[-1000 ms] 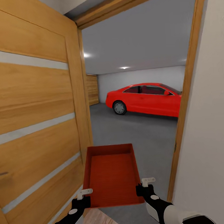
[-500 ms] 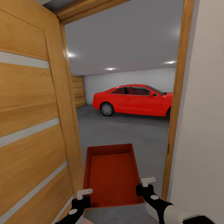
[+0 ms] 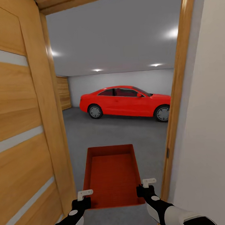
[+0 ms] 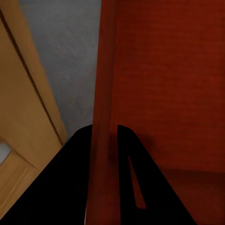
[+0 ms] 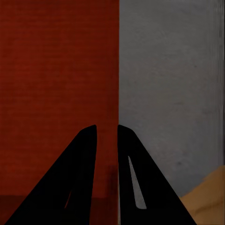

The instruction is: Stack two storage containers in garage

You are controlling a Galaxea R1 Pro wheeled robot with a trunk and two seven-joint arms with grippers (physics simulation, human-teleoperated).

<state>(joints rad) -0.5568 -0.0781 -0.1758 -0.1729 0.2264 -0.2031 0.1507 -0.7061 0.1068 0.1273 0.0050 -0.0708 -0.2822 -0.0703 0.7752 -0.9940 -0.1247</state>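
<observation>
Here one plain red-orange open-top storage container (image 3: pixel 112 174) hangs in the garage doorway, the left gripper (image 3: pixel 85 193) and right gripper (image 3: pixel 149 182) each clamped on a side wall. The dark grey concrete floor (image 3: pixel 126 131) lies ahead; setting down and stacking are not yet done.

Both arms reach forward from the lower edge of the head view, forearms angled inward and roughly level. The left gripper (image 3: pixel 84 196) sits at the near left corner of the storage container (image 3: pixel 111 171), its 2 dark fingers (image 4: pixel 70 183) straddling the left wall and closed against it. The right gripper (image 3: pixel 145 185) sits at the near right corner; its fingers (image 5: pixel 79 178) appear to pinch the right wall, though the contact is hard to make out.
</observation>
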